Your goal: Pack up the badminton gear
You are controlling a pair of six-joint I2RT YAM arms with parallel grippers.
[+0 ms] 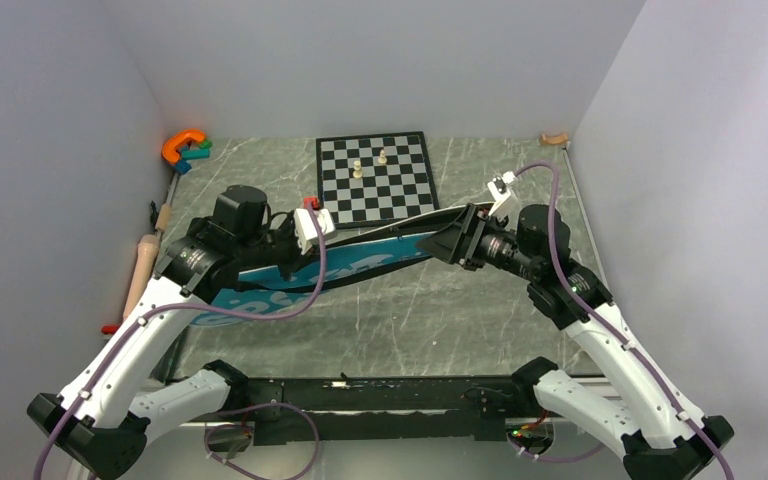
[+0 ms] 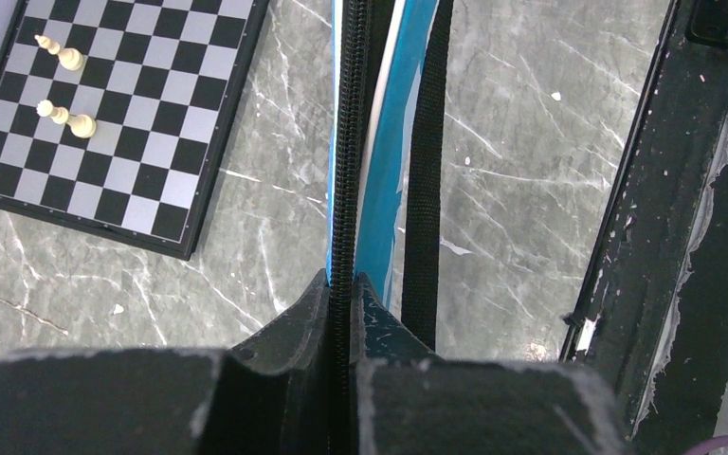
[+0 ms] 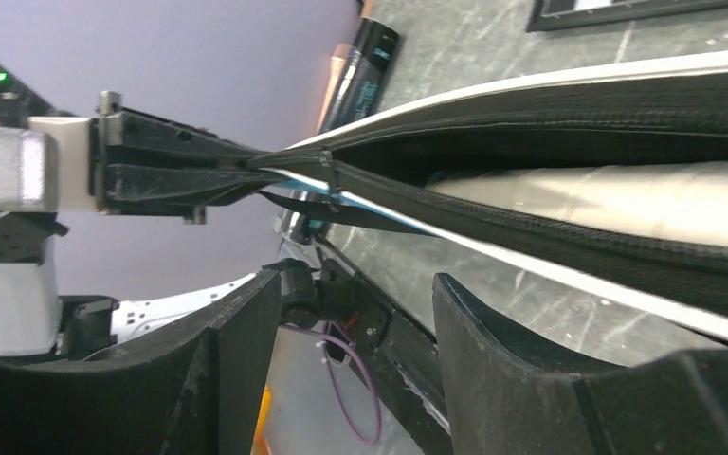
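Observation:
The blue "SPORT" bag (image 1: pixel 360 262) is held slantwise above the table, its narrow end towards the right arm. My left gripper (image 2: pixel 343 289) is shut on the bag's black zipper edge (image 2: pixel 349 142) and holds it up; it also shows in the right wrist view (image 3: pixel 246 163). The bag (image 3: pixel 569 123) gapes open there, and a white racket handle (image 3: pixel 626 199) lies inside. My right gripper (image 3: pixel 355 322) is open and empty, just below the bag's zipper edge near its narrow end (image 1: pixel 442 243). The black lettered tube (image 3: pixel 365 66) lies beyond the bag. No shuttlecocks show.
The chessboard (image 1: pixel 375 178) with two pale pieces sits behind the bag and also shows in the left wrist view (image 2: pixel 104 114). The orange C-shaped toy (image 1: pixel 182 146) is at the back left. A pale handle (image 1: pixel 143 265) lies along the left wall. The bag's black strap (image 2: pixel 424 161) hangs loose.

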